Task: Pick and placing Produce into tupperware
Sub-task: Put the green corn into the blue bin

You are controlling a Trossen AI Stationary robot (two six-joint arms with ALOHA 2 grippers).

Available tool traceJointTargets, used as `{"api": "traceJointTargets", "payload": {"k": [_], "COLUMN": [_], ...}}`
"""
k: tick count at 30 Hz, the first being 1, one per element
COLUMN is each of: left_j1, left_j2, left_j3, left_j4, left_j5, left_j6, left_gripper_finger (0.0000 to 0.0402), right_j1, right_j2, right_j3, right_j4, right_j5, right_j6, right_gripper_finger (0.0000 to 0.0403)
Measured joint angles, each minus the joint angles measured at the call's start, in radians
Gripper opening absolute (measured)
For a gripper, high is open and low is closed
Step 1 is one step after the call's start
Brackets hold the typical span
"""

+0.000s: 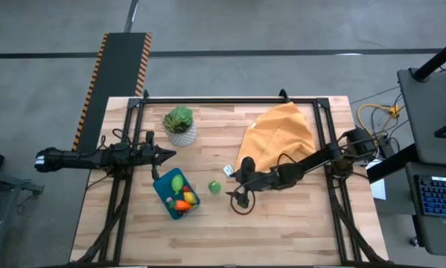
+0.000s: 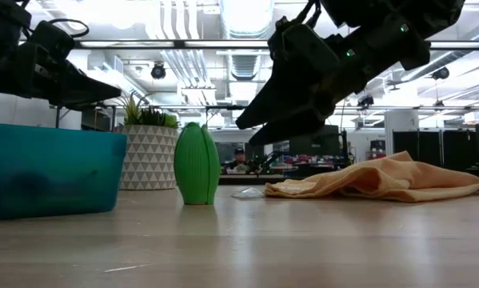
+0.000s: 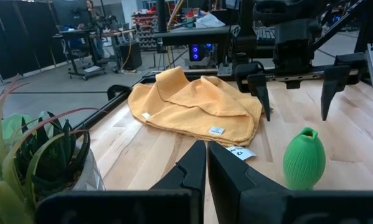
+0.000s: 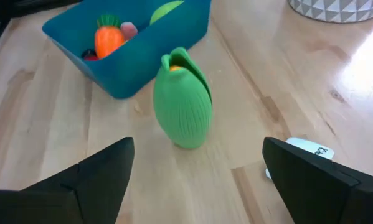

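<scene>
The teal-blue tupperware [image 1: 176,195] lies on the wooden table [image 1: 282,231], in front of the plant in a white patterned pot [image 1: 180,125]. Inside the tupperware there are several pieces of produce: a light green piece [image 1: 178,182] at the far end, a yellow piece [image 1: 188,196], an orange carrot [image 1: 182,205] with a green top, and something small and red beside it. In the right wrist view the carrot [image 4: 108,37] leans against the container wall, with a pale pink piece [image 4: 129,28] just next to it.

One green ribbed piece of produce [image 1: 214,187] stands upright on the table, outside the tupperware and just beside it, between the container and the right hand [image 1: 235,195]. It touches neither of them.

The right hand hangs over the table near this green piece, released, its two fingers [image 4: 93,180] spread wide with nothing between them. Behind the right arm lies a crumpled orange cloth [image 1: 278,138], and a small white label [image 1: 228,170] is on the table near it.

The left hand [image 1: 165,154] is above the table between the plant and the tupperware, clenched and empty; its fingers [image 3: 192,168] are pressed together.
</scene>
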Motion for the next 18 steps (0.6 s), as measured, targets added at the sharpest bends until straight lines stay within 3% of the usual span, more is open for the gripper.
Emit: {"api": "traceJointTargets", "payload": {"k": [7, 18], "left_j1": [0.000, 0.000], "left_j2": [0.000, 0.000], "left_j3": [0.000, 0.000], "left_j4": [0.000, 0.000], "left_j5": [0.000, 0.000], "left_j6": [0.000, 0.000], "left_gripper_finger": [0.0000, 0.0000], "right_j1": [0.021, 0.030], "right_j2": [0.027, 0.281], "right_j3": [-0.002, 0.129], "right_j4": [0.069, 0.109], "right_j5": [0.001, 0.073], "right_j6": [-0.020, -0.093], "right_gripper_finger": [0.0349, 0.0338]}}
